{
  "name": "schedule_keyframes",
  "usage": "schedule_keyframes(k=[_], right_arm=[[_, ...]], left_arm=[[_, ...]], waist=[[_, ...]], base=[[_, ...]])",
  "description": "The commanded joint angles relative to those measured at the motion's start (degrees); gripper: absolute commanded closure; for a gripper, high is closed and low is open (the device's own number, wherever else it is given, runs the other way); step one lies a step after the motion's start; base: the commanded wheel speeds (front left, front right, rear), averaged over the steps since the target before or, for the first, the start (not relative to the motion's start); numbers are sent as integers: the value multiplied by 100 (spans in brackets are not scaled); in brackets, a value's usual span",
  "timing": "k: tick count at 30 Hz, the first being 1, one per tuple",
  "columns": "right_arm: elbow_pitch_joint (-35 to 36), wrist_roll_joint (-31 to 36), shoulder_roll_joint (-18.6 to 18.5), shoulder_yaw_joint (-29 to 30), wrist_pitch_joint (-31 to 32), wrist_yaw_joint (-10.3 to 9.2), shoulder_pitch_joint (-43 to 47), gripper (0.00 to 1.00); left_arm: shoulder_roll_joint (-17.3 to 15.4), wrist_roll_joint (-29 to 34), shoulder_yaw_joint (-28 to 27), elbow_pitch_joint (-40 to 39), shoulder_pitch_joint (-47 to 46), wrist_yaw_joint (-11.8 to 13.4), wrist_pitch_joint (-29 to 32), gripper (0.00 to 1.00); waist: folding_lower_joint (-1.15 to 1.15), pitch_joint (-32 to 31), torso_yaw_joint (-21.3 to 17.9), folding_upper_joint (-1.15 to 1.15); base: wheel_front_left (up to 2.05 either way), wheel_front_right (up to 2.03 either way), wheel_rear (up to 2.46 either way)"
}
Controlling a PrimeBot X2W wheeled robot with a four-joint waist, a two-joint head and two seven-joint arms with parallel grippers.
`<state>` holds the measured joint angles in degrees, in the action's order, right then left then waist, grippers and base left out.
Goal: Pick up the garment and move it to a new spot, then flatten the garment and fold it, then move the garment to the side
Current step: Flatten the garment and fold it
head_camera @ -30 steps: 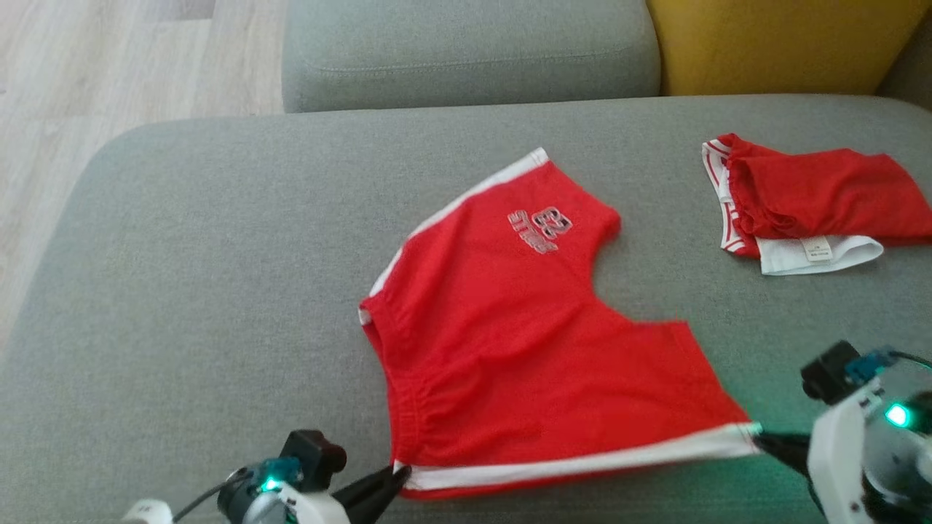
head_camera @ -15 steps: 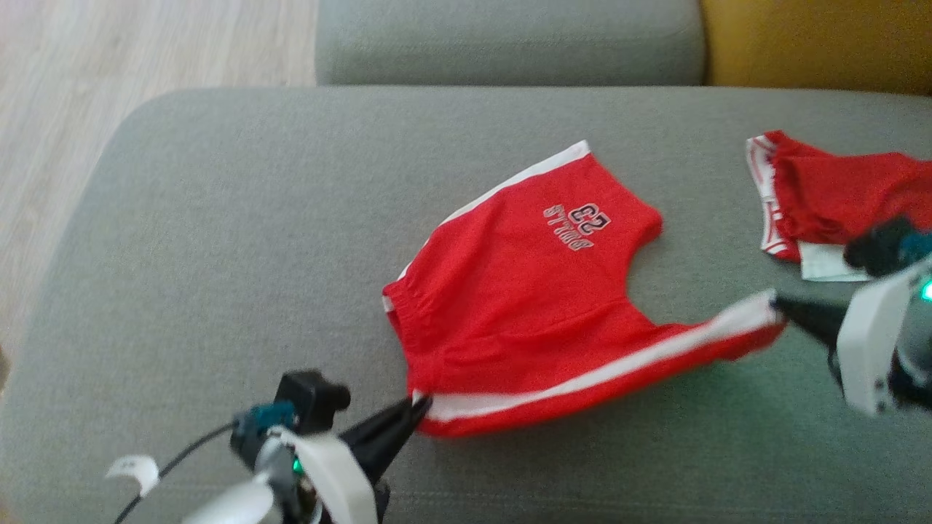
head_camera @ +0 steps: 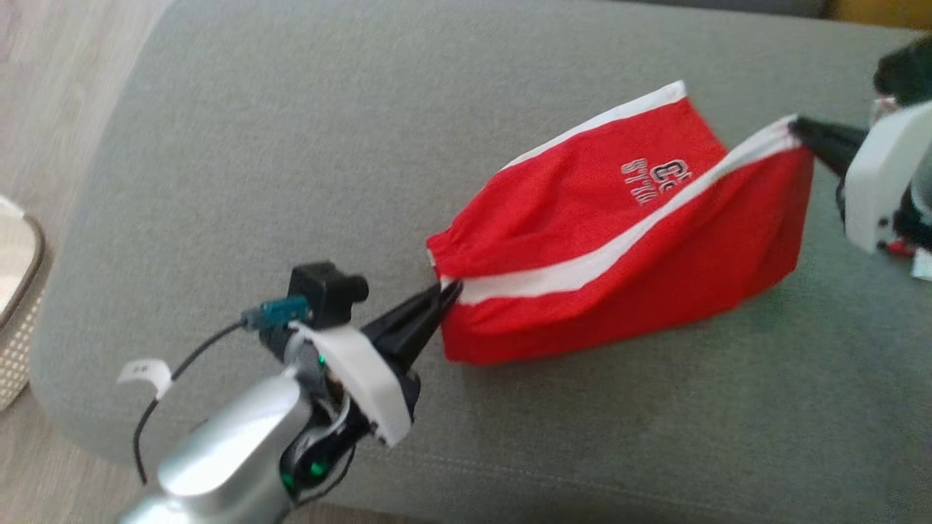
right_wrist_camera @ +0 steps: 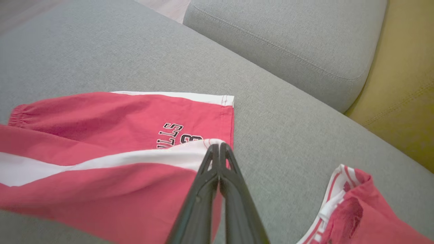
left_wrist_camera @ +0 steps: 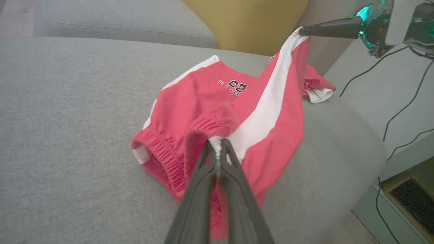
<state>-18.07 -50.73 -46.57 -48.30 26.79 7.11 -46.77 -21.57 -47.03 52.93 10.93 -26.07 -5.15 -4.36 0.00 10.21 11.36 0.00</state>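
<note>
The garment [head_camera: 619, 240] is a pair of red shorts with white side stripes and a "23" print, lying on the grey sofa seat [head_camera: 291, 145]. Its near half is lifted and carried over the far half. My left gripper [head_camera: 451, 285] is shut on the waistband corner at the white stripe [left_wrist_camera: 217, 144]. My right gripper [head_camera: 795, 124] is shut on the leg-hem corner of the same stripe [right_wrist_camera: 217, 145], held above the seat. The white stripe sags between the two grippers. The printed leg [right_wrist_camera: 152, 115] lies flat underneath.
A second red and white garment [right_wrist_camera: 352, 210] lies bunched on the seat to the right. A grey back cushion [right_wrist_camera: 288, 40] and a yellow cushion [right_wrist_camera: 403, 101] stand behind. A woven basket [head_camera: 18, 291] sits on the floor at the left. The seat's front edge runs close below my left arm.
Both grippers have lifted the near edge of the shorts and carried it up and away over the far half. The head camera has also shifted, pushing the scene right and up.
</note>
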Motion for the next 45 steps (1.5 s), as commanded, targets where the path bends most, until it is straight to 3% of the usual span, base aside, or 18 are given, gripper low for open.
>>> schedule_keyframes(k=[1,12,27,35,36,37,38,45], right_arm=[[-33,101,-42,10,-58,37,-220,100],[-1033,343,137,-434,-584,37,-1089,100],[-1999,641,302,-1124,-1472,37,-1952,100],[-2353,680,355,-1524,-1730,37,-2305,100],[-2468,651,394,-1580,-1796,37,-2372,69],[-2468,651,394,-1580,-1796,37,-2372,69],[-2527,617,425,-1597,-1828,37,-2389,0],[-3020,517,684,-1621,-2274,37,-2377,0]], left_arm=[[-27,-20,-276,-53,-428,-67,-130,100],[538,-4,-425,749,-925,-141,-758,100],[1156,115,-480,1581,-1442,-214,-1038,100],[1486,271,-841,1849,-1602,-225,-1062,100],[1547,351,-912,1913,-1604,-227,-1062,68],[1547,351,-912,1913,-1604,-227,-1062,68],[1572,393,-945,1951,-1606,-228,-1063,0],[1678,731,-1404,2090,-1523,-223,-1063,0]], waist=[[0,245,203,0],[0,762,540,0],[0,1297,794,0],[0,1538,885,0],[0,1575,891,0],[0,1575,891,0],[0,1588,888,0],[0,1503,753,0]], base=[[0,0,0],[0,0,0],[0,0,0],[0,0,0],[0,0,0],[0,0,0],[0,0,0],[0,0,0]])
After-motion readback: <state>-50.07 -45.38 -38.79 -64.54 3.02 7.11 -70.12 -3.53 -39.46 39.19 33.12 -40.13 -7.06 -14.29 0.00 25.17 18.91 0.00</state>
